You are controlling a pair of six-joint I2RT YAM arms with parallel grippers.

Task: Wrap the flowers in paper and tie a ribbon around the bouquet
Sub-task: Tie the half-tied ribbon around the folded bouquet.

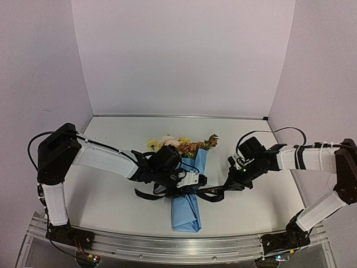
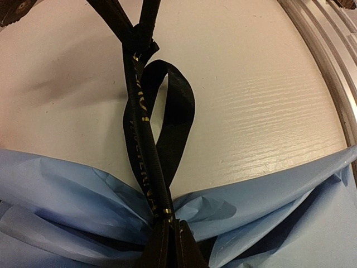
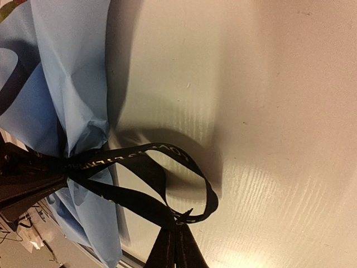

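Observation:
The bouquet lies mid-table: yellow, cream and rust flowers (image 1: 177, 144) poke out of the far end of a light blue paper (image 1: 188, 204) cone. The black ribbon (image 1: 215, 193) crosses the cone's middle, and one tail trails off to the left. My left gripper (image 1: 199, 180) sits over the cone, shut on the ribbon (image 2: 162, 167) where it cinches the paper (image 2: 279, 204). To the cone's right, my right gripper (image 1: 230, 183) is shut on the ribbon (image 3: 162, 153), which forms a loop between the two grippers. In the wrist views the left gripper (image 2: 167, 220) and right gripper (image 3: 181, 220) each pinch the band.
A metal rail (image 1: 167, 241) runs along the table's near edge, with both arm bases bolted to it. Pale walls close in the table at the back and on both sides. The left arm (image 1: 106, 159) reaches in low from the left.

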